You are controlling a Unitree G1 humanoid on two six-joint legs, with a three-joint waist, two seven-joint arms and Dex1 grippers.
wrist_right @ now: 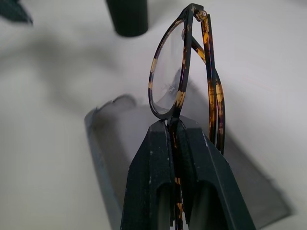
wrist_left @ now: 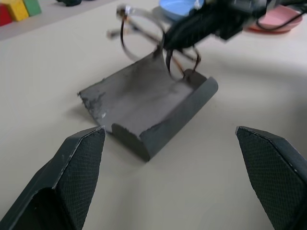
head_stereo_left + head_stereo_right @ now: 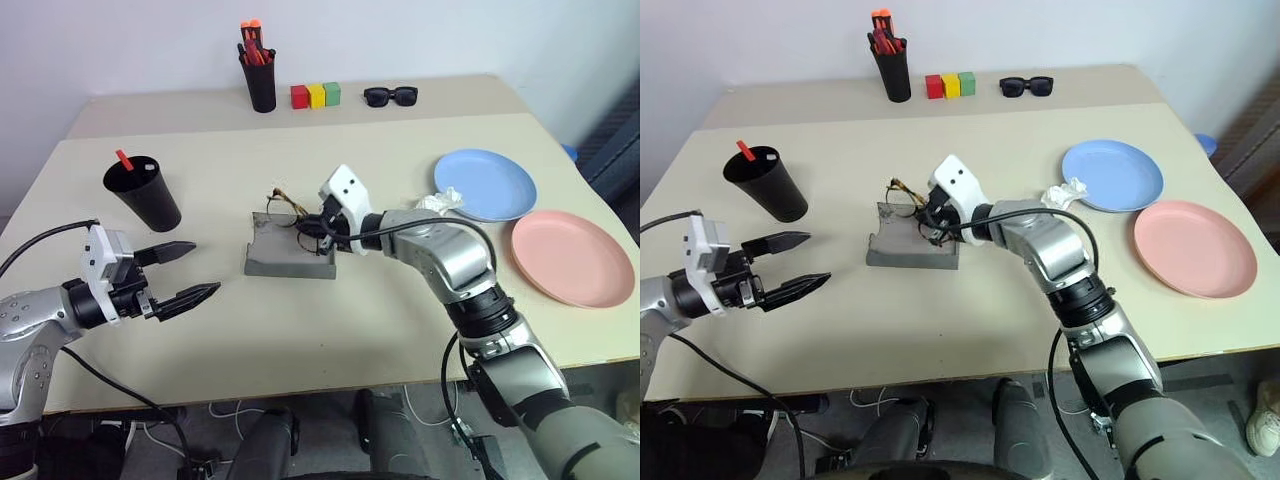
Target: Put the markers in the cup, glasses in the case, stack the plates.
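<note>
Over the middle of the worktop [image 3: 300, 330], in the left eye view, the right tool [image 3: 322, 226] is clenched on the glasses [image 3: 290, 212] and holds them just above the open grey case [image 3: 285, 258]. The left tool [image 3: 190, 272] hangs near the front left of the worktop with its two fingers spread wide and nothing between them. The black cup [image 3: 145, 192] stands behind it, and a red-capped marker [image 3: 124, 160] sticks out of its rim. The light blue plate [image 3: 490, 183] and the pink plate [image 3: 570, 257] lie side by side on the right, not stacked. At the back stand a pen holder [image 3: 260, 80], three coloured blocks [image 3: 316, 95] and black sunglasses [image 3: 390, 96].

From the left wrist view, the case lies open on the worktop between the spread fingers [image 2: 79, 167], and the glasses hang over its far part, held by the right tool.

From the right wrist view, the two fingers [image 1: 153, 182] of the right tool are pressed together on the frame of the glasses, which stand upright above the case. The frame is dark with amber spots.
</note>
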